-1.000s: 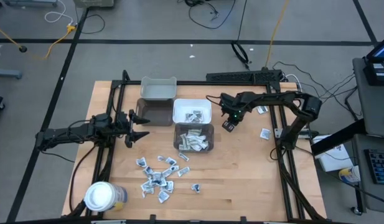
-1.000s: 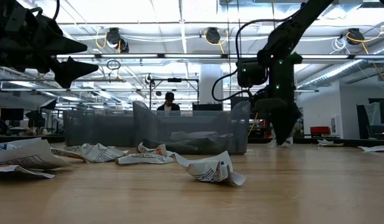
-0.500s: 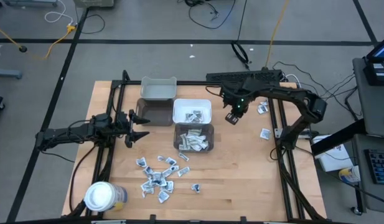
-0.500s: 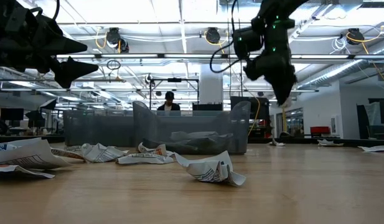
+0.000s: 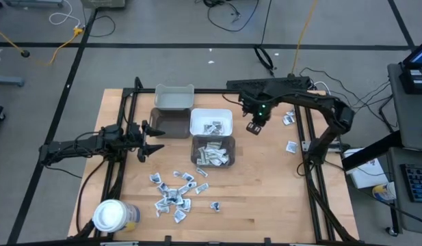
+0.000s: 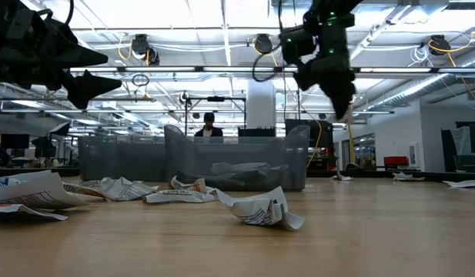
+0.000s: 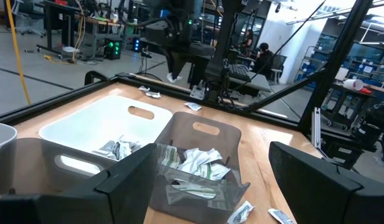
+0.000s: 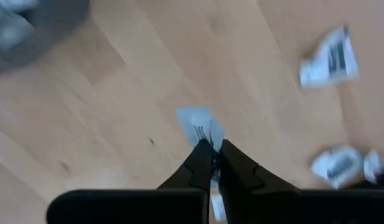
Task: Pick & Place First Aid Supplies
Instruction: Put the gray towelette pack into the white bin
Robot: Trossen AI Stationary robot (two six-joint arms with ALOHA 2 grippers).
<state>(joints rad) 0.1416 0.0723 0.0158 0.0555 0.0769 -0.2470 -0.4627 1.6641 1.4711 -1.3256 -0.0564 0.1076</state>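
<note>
Small white paper packet with dark print pinched between pressed-together fingers of right tool, raised above pale wooden tabletop beside white rectangular bin; left tool spread wide, left of grey bins

place: robotics lab | evidence: ceiling ducts, workbenches, monitors, floor cables

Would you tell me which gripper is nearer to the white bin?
The right gripper, fingers shut on a packet, hangs just beside the white bin. The left gripper waits farther off, beyond the dark grey bin.
</note>
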